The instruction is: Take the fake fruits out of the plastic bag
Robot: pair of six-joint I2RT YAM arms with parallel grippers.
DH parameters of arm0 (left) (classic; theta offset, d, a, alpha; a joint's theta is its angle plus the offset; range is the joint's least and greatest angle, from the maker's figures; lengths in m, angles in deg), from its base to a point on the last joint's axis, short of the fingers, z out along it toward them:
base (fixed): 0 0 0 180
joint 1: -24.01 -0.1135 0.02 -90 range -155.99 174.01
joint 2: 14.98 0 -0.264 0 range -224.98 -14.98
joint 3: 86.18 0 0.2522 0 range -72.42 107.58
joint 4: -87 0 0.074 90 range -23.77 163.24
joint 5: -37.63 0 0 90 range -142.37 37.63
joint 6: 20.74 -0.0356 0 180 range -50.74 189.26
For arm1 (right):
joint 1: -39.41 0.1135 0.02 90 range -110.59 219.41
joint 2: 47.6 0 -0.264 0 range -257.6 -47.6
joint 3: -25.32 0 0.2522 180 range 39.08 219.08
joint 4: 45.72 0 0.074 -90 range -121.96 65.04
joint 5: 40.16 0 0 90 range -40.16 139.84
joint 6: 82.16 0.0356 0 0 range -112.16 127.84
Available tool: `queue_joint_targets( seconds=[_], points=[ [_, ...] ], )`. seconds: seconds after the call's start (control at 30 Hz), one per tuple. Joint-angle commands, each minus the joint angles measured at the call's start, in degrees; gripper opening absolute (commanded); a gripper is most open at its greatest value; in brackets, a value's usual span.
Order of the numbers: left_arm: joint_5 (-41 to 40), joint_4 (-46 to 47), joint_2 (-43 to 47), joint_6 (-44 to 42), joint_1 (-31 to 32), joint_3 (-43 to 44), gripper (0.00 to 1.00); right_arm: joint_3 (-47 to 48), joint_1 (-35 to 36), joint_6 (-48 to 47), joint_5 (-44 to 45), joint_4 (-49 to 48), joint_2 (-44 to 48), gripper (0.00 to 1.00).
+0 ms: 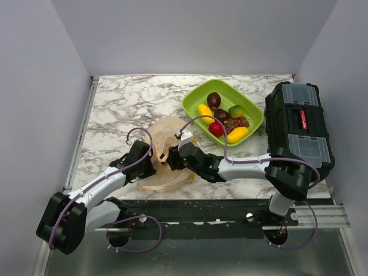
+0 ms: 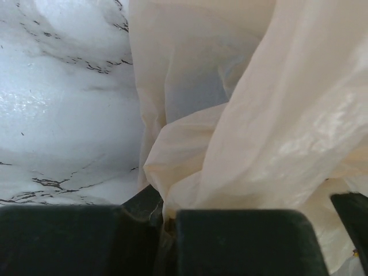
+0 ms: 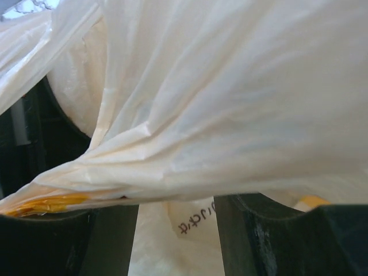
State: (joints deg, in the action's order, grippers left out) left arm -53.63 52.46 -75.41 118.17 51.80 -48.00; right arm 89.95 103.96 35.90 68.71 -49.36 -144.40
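The peach plastic bag (image 1: 165, 150) lies crumpled on the marble table near the front edge, between my two grippers. My left gripper (image 1: 153, 167) is at its left side; in the left wrist view it (image 2: 167, 230) is shut on a fold of the bag (image 2: 241, 115). My right gripper (image 1: 174, 159) is at the bag's right side; in the right wrist view it (image 3: 175, 241) stands open with the bag (image 3: 230, 103) draped over its fingers. Several fake fruits lie in the green tray (image 1: 194, 98): a plum (image 1: 214, 99), a red apple (image 1: 216, 129), yellow pieces (image 1: 238, 134). Whether any fruit is inside the bag is hidden.
A black toolbox (image 1: 299, 129) stands at the right edge, next to the tray. Grey walls close the table at the back and both sides. Bare marble (image 1: 132, 103) lies at the back left.
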Motion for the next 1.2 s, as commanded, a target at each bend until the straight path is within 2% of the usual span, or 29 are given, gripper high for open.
queue_joint_targets(
  seconds=[0.0, 0.27, 0.4, 0.53, 0.93, 1.0, 1.17],
  points=[
    [-1.13, 1.44, 1.31, -0.88, -0.33, -1.13, 0.00, 4.01, 0.45, -2.73, 1.29, -3.30, -5.11, 0.54],
    [-1.99, -0.69, 2.33, -0.35, -0.22, -1.49, 0.00, 9.94, 0.39, -5.16, 2.48, -3.87, -10.24, 0.60],
    [-2.00, -0.46, 2.67, -0.42, -0.20, -1.79, 0.00, 12.02, 0.41, -5.98, -0.96, -3.53, -13.15, 0.61],
    [-1.64, -0.04, 2.37, -0.70, -0.13, -1.71, 0.00, 12.56, 0.44, -7.21, -7.29, -5.38, -14.90, 0.69],
    [-0.67, -0.04, 2.75, -1.26, -0.09, -0.87, 0.00, 16.13, 0.31, -6.86, -5.34, -3.24, -20.17, 0.75],
    [-0.98, -0.74, 3.43, -1.37, -0.09, -0.57, 0.00, 16.66, 0.33, -7.12, -5.78, -2.79, -20.19, 0.71],
    [-1.51, -3.48, 6.06, -2.27, -0.04, 0.76, 0.00, 14.79, 0.33, -7.33, -5.43, -2.72, -16.43, 0.49]
  ],
)
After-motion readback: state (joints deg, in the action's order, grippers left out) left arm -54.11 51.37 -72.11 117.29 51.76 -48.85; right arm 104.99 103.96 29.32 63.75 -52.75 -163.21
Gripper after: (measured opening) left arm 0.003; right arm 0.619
